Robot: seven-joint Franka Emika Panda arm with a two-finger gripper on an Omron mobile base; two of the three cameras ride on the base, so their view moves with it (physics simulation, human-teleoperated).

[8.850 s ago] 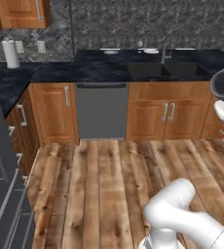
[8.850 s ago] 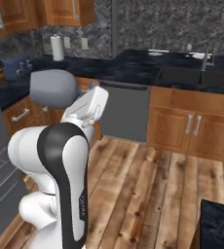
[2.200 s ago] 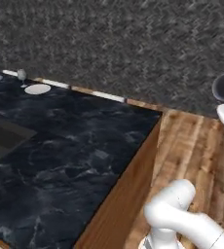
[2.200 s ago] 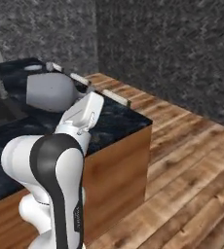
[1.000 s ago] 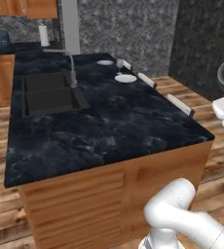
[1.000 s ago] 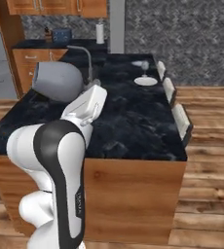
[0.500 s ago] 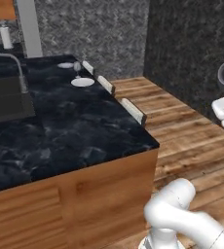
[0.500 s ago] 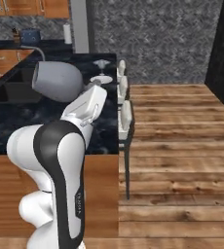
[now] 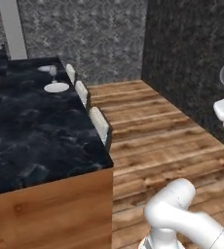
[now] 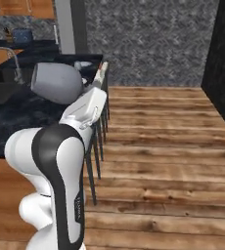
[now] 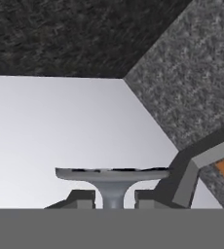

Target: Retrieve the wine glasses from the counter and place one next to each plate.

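Now — end effector (image 11: 113,197) clamps wine glass (image 11: 113,182) | counter (image 9: 31,136): black marble | floor (image 9: 153,131): wood

Flat, even rendered light fills all views, with no glare. Textures look soft and pixelated. No shadows show on the floor under the stools (image 10: 99,141); walls stay dim.
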